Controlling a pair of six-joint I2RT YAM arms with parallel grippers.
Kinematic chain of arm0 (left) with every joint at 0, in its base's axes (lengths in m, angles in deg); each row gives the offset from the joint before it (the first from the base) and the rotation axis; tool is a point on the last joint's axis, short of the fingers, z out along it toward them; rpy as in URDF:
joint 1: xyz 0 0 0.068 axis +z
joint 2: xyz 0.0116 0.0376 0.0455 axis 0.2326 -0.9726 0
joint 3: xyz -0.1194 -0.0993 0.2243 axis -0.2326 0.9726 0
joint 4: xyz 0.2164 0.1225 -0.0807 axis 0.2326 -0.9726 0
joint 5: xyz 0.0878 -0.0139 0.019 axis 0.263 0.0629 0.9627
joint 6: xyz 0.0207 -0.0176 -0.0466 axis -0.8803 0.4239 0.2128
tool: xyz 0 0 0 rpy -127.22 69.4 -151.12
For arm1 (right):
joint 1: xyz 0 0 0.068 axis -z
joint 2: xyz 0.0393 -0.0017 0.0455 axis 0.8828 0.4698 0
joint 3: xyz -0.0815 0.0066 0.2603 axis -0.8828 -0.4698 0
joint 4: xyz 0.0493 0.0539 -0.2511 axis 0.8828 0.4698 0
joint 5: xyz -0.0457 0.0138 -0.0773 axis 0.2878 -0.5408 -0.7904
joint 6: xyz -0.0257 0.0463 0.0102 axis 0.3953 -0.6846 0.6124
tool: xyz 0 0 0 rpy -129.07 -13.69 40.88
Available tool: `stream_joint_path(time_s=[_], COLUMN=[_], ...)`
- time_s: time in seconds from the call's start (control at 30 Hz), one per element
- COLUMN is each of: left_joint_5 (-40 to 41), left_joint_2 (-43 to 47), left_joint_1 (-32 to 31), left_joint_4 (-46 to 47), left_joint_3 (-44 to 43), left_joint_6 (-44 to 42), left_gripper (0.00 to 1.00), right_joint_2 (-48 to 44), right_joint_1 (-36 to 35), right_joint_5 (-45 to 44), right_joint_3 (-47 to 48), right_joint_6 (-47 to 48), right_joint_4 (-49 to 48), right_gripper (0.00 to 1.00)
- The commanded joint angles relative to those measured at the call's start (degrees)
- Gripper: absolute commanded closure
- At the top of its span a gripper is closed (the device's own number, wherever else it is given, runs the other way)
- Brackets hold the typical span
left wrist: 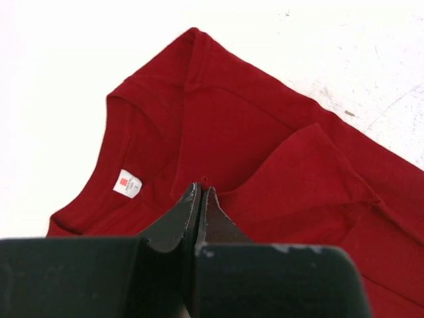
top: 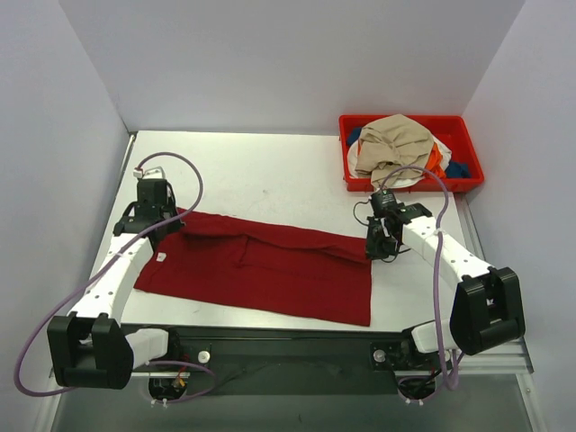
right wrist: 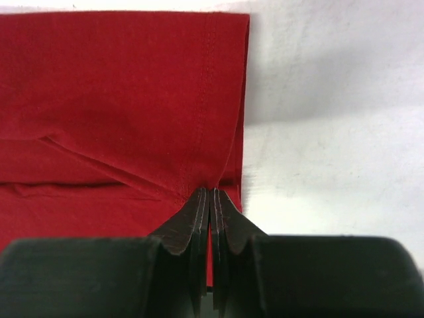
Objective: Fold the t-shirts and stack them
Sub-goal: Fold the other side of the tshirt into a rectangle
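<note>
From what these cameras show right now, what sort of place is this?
Probably a robot test cell in a laboratory, not a home: plain white walls box in a white table, two white robot arms are bolted at its near edge, and a red plastic bin holds crumpled cloth shirts.

Top view: bright, even, diffuse light. Shadows on the table (top: 270,171) are soft and short, and its surface is near white.

Left wrist: table clipped to pure white from 9 to 12 o'clock. Dark red t-shirt (left wrist: 265,132) sharp, folds read by gentle shading. Left gripper (left wrist: 201,192) black, soft-focus at 6 o'clock.

Right wrist: hem stitching crisp. Grey shadow band on the table at 2 o'clock. Right gripper (right wrist: 211,193) underexposed at 6 o'clock, surface detail lost.
</note>
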Motion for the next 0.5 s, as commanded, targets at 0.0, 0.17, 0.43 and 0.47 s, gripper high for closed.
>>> stream_joint_path(time_s=[0.0,0.17,0.43,0.47], left_joint_5=[5.0,7.9,7.7,7.6], left_joint_2=[4.0,6.3,8.8,8.9], left_joint_1=[0.5,0.9,2.3,2.5], left_joint_4=[-1.8,-3.7,-5.4,-5.4], left_joint_3=[-0.2,0.6,2.6,3.1], left_joint_6=[1.9,3.4,4.5,4.6], left_gripper=[1.0,1.0,1.0,1.0], right_joint_2=[-1.9,-1.5,-0.8,-0.6], right_joint_1=[-1.2,-2.3,-3.7,-3.7], right_joint_5=[-1.4,-4.3,-7.6,-7.7], right_joint_3=[-0.9,-1.8,-3.5,-3.6], right_joint_6=[-1.4,-1.6,-2.3,-2.4], right_joint_4=[2.9,3.2,3.3,3.3], right_gripper=[1.0,1.0,1.0,1.0])
